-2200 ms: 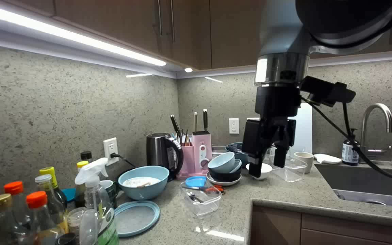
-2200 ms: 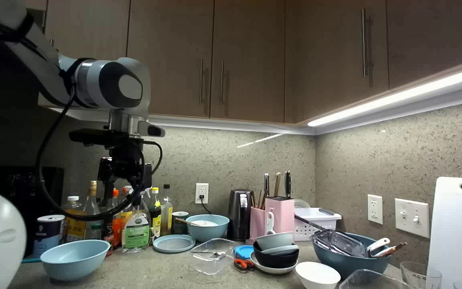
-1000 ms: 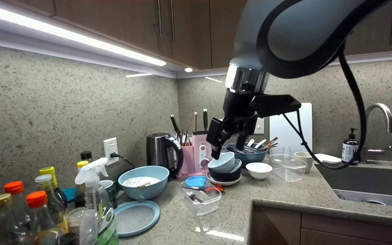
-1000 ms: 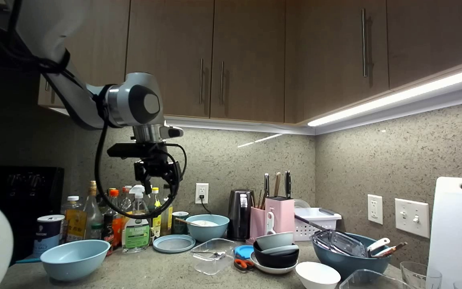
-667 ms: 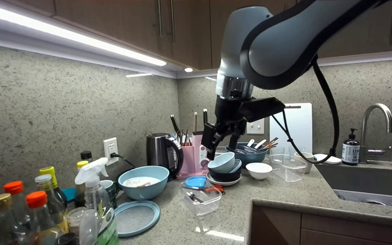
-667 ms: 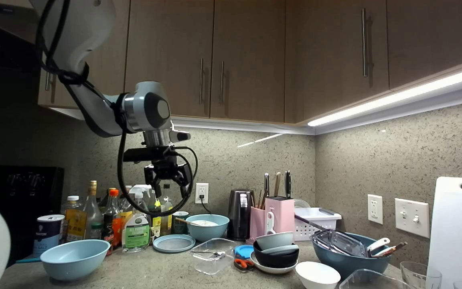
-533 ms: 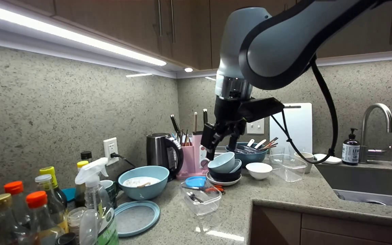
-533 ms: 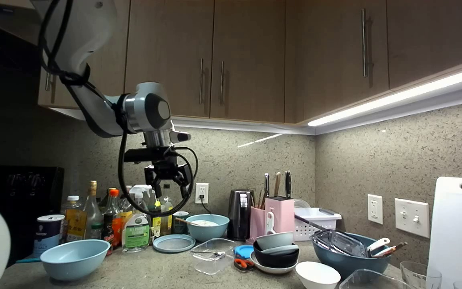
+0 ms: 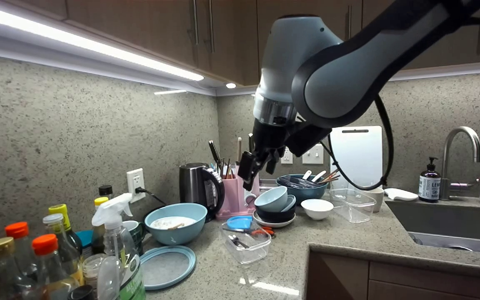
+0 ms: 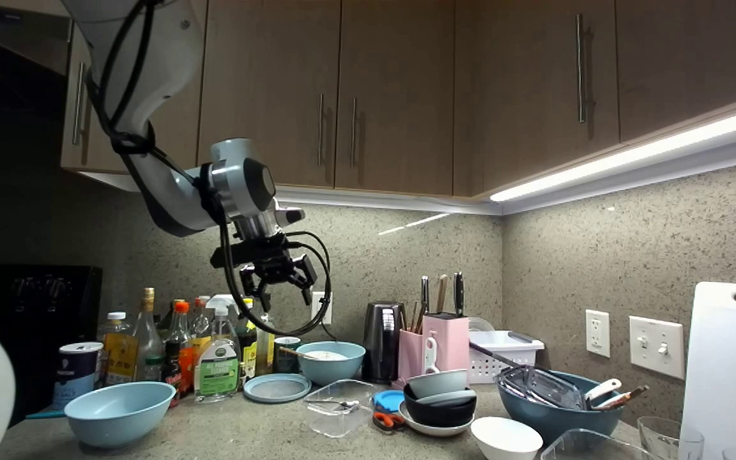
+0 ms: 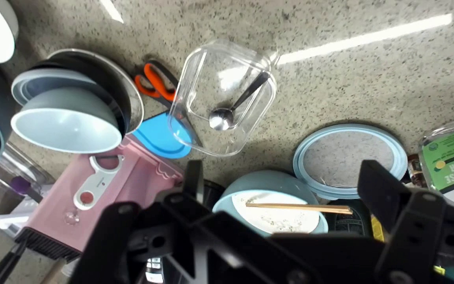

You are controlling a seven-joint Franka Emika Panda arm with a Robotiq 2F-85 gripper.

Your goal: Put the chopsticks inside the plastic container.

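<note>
A pair of light wooden chopsticks (image 11: 299, 207) lies across a light blue bowl (image 11: 268, 179) with a white, speckled inside. Their ends stick out over its rim. The bowl also shows in both exterior views (image 9: 177, 233) (image 10: 336, 369). A clear plastic container (image 11: 207, 88) stands on the counter and holds a dark-handled spoon; it also shows in both exterior views (image 9: 246, 255) (image 10: 336, 423). My gripper (image 11: 284, 171) is open and empty, with its fingers wide apart. It is tilted and well above the counter, as both exterior views show (image 9: 259, 177) (image 10: 286, 301).
Orange-handled scissors (image 11: 156, 85) and a blue lid (image 11: 162, 136) lie beside the container. Stacked bowls (image 9: 273, 204), a pink knife block (image 9: 244, 187) and a kettle (image 9: 200, 187) stand near. A round lid (image 9: 168, 266) and several bottles (image 9: 48, 262) flank the bowl. Another clear container (image 9: 354, 208) stands near the sink.
My arm has swung across the counter toward the back wall. In the last half second the gripper has tilted and moved a little farther the same way. The objects have not moved.
</note>
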